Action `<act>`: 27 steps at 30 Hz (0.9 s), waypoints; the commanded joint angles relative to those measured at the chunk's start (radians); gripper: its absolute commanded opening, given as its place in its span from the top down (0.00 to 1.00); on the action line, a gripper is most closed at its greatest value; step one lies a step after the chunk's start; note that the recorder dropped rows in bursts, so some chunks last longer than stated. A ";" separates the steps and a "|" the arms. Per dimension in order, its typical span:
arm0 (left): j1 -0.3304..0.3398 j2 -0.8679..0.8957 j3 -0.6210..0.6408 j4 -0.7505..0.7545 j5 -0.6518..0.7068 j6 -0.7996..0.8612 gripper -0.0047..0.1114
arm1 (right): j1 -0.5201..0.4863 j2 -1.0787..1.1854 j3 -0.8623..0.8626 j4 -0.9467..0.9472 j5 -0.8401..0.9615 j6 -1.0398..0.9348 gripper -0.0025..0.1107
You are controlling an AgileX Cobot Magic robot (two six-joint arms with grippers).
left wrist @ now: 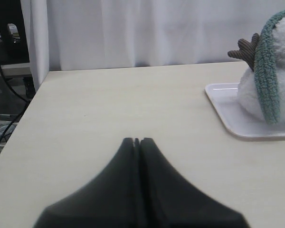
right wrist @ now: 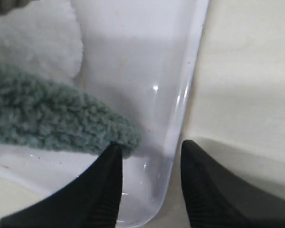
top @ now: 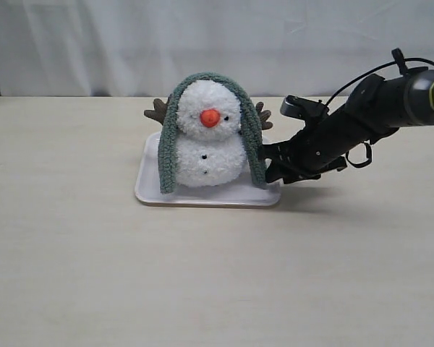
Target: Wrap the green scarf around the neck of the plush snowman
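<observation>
Right gripper (right wrist: 151, 146), spread, at one end of green scarf (right wrist: 47, 114); left gripper (left wrist: 137, 140), pressed together, over bench (left wrist: 109, 95); scarf draped over head of plush snowman (top: 206, 155), neck (top: 195, 136) wrap outstanding.

Right arm (top: 362, 116) is stretched in from the right, angled downward; right gripper (top: 275, 165) is held low, fingers (right wrist: 109, 185) parted. Left gripper (left wrist: 137, 141) is held level and raised, its tips pressed fully together.

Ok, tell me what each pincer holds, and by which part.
Nothing. The left pincer is shut and empty. The right pincer is open, with the scarf tip at its jaws, not clamped.
</observation>
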 commanded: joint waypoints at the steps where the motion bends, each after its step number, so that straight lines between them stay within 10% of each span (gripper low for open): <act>1: -0.001 -0.003 0.003 -0.001 -0.008 -0.002 0.96 | 0.000 0.022 0.003 -0.001 -0.055 0.006 0.67; 12: -0.001 -0.003 0.003 -0.001 -0.008 -0.002 0.96 | 0.000 0.061 0.003 -0.001 -0.048 0.023 0.67; 19: -0.001 -0.003 0.003 -0.001 -0.008 -0.002 0.96 | 0.000 0.059 0.003 0.006 0.021 0.039 0.93; 27: -0.001 -0.003 0.003 -0.001 -0.008 -0.002 0.96 | 0.000 0.056 0.017 0.090 0.090 0.048 0.94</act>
